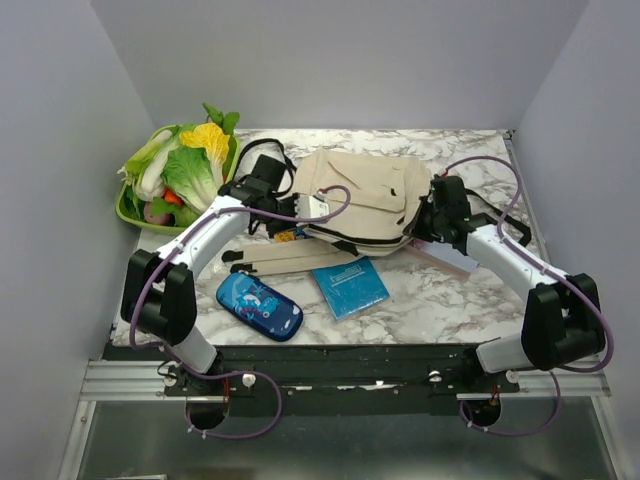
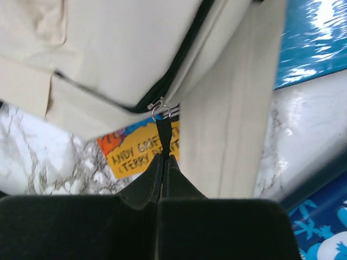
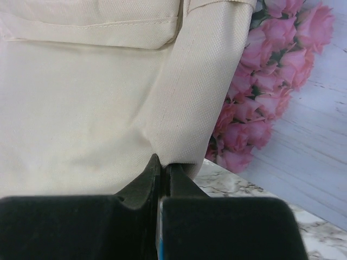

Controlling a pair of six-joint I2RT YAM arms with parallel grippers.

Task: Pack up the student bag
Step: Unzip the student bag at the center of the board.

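Student bag (image 1: 360, 190) lies between your two arms. Your left gripper (image 2: 162, 161) squeezes its black zipper pull (image 2: 163, 132), and your right gripper (image 3: 161, 167) pinches its cloth.

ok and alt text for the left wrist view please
Close-up of the left jaws shut on the black zipper pull of the beige student bag, which lies on a marble table. An orange-and-yellow book peeks out from under the bag beside a beige strap.

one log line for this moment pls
left gripper shut on zipper pull | right gripper shut on student bag cloth
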